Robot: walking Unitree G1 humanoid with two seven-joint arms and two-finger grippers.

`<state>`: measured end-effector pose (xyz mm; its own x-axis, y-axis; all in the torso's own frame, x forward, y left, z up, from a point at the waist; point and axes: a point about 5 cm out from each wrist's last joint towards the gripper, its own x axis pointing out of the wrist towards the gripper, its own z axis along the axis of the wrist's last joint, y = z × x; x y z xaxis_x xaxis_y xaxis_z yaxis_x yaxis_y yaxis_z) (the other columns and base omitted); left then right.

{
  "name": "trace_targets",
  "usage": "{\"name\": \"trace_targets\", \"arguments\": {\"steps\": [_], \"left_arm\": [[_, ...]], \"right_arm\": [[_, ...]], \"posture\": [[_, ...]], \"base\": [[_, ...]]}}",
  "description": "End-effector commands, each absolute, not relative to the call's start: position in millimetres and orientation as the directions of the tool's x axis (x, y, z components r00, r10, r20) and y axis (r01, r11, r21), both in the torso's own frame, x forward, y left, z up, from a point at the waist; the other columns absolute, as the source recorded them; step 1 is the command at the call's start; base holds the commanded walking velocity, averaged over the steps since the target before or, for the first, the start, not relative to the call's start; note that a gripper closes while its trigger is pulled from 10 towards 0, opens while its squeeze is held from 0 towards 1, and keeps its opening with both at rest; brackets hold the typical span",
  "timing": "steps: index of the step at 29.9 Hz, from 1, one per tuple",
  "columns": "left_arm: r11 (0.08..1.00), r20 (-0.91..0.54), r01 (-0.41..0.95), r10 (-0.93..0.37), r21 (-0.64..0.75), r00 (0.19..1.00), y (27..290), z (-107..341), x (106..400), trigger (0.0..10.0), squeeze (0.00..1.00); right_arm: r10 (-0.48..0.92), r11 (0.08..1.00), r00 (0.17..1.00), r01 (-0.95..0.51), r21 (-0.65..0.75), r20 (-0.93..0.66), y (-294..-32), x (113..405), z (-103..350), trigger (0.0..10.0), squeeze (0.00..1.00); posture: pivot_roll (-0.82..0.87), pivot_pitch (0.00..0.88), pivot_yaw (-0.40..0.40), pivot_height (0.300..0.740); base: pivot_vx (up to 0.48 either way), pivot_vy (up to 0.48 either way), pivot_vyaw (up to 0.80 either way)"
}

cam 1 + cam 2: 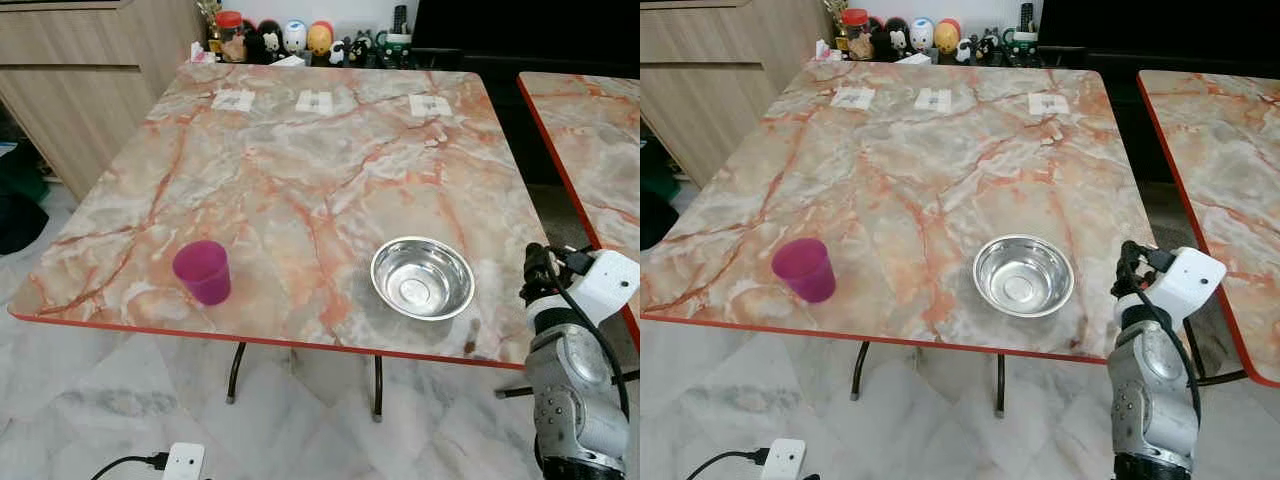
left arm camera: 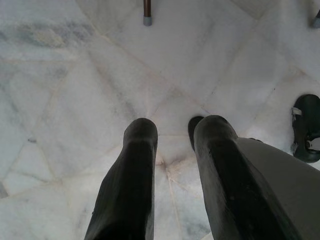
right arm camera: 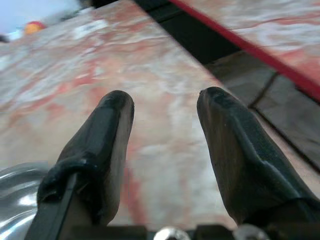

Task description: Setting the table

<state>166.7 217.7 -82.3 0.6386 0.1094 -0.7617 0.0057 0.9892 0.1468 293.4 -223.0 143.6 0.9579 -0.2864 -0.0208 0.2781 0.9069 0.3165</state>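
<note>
Steel bowl (image 1: 422,278) at desk (image 1: 300,150) 5 o'clock, pink cup (image 1: 202,271) at 7. Right gripper (image 3: 165,120) released beside bowl, left gripper (image 2: 172,150) released, idle. Step: approach. Next: reach bowl rim.

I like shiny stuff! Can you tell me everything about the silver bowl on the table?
The silver bowl is round, shallow and looks like polished metal, with a bright rim and a flat bottom. It is empty and stands upright near the front edge of the marble-patterned table, to the right of the pink cup. Only the table touches it.
</note>
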Motion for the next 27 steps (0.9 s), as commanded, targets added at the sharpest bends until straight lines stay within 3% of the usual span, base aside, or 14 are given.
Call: {"name": "trace_targets", "arguments": {"steps": [1, 5, 27], "left_arm": [[0.989, -0.776, 0.008, 0.109, 0.145, 0.621, 217.4, -85.4, 160.4, 10.0, 0.00], [0.989, -0.776, 0.003, 0.111, 0.145, 0.621, 217.4, -85.2, 160.8, 10.0, 0.00], [0.989, -0.775, -0.007, 0.120, 0.148, 0.620, 218.5, -84.9, 161.4, 10.0, 0.00]], "right_arm": [[-0.219, 0.923, 0.976, 0.210, 0.323, -0.009, -212.8, 296.9, 145.3, 10.0, 0.00], [-0.187, 0.949, 0.978, 0.205, 0.238, -0.096, -206.4, 297.8, 134.2, 10.0, 0.00], [-0.034, 0.951, 0.964, 0.113, 0.288, -0.265, -185.3, 296.3, 109.5, 10.0, 0.00]], "posture": [[-0.02, 0.107, -0.011, 0.740], [-0.02, 0.111, -0.013, 0.740], [-0.01, 0.124, -0.011, 0.740]], "base": [[0.000, 0.000, 0.00], [0.000, 0.000, 0.00], [0.000, 0.000, 0.00]]}}
